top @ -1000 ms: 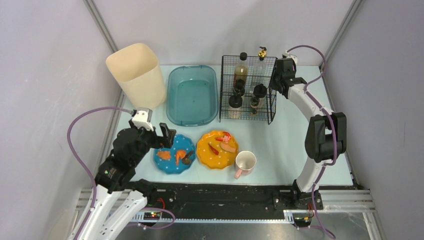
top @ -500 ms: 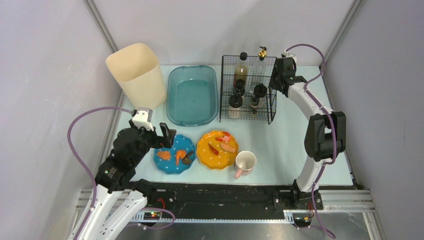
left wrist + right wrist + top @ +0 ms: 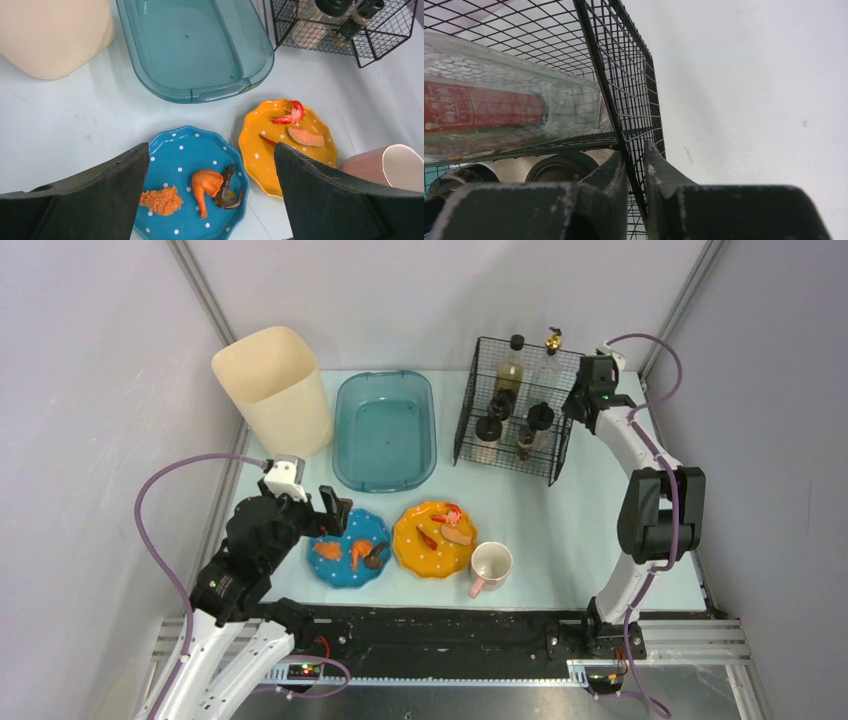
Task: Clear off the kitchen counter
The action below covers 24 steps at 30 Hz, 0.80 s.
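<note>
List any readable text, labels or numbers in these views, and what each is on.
Red label on the bottle in the rack: pale print, too blurred to read.
Nothing else shows any text.

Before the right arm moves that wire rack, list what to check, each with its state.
1. Right tool clamped on the wire rack wall: ok.
2. Rack square to the kitchen counter: not ok, it sits skewed.
3. Bottles inside the rack: ok, none outside it.
4. Rack base resting on the counter or lifted: cannot tell.
5. Left tool open, above the blue plate: ok.
</note>
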Available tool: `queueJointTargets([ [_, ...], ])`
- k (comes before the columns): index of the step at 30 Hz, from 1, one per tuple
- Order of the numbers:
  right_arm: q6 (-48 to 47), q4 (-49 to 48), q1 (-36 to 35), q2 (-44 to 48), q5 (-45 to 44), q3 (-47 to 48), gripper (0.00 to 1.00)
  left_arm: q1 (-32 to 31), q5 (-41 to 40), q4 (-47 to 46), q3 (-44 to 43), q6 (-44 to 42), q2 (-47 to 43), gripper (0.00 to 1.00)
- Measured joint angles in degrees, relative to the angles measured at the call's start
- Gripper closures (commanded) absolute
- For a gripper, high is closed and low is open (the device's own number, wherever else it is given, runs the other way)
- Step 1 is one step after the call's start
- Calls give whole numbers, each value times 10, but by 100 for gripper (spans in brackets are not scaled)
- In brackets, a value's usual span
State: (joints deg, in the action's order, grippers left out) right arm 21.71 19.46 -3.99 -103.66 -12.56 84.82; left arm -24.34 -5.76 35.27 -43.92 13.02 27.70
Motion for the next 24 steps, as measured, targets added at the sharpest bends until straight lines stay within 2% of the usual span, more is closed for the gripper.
queueJointTargets([
  [13, 32, 13, 130, 4, -32, -2, 100, 0, 0, 0, 0, 0, -4, 2],
  [21, 30, 19, 177, 5, -37, 0, 100, 0, 0, 0, 0, 0, -5, 2],
  [22, 30, 20, 180, 5, -37, 0, 99, 0, 0, 0, 0, 0, -5, 2],
  [23, 29, 19, 182, 5, -37, 0, 88, 0, 0, 0, 0, 0, -5, 2],
  [24, 29, 20, 185, 6, -37, 0, 83, 0, 0, 0, 0, 0, -5, 2],
])
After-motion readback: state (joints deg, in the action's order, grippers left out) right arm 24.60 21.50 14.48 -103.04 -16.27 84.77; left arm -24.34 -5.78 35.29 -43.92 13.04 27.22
